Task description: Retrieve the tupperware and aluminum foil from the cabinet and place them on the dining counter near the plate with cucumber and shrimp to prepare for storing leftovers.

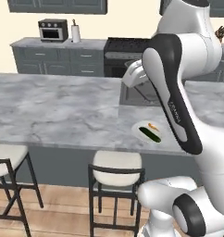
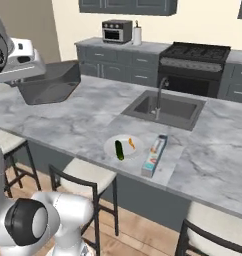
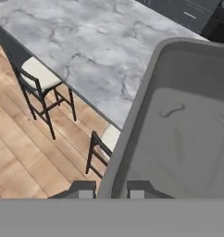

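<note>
Tool (image 3: 110,189) clamps tupperware (image 3: 178,125) rim above marble dining counter (image 3: 95,51); stools (image 3: 37,76) on wood floor (image 3: 21,157).

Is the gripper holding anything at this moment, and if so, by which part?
Yes: the gripper holds the tupperware by its flared rim, one of the fingers outside the wall and one inside, carrying it above the dining counter.

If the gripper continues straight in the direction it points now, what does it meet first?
Probably the stool at the counter's edge: past the tupperware held in its jaws, the hand view looks down on it. Depth is unclear.
</note>
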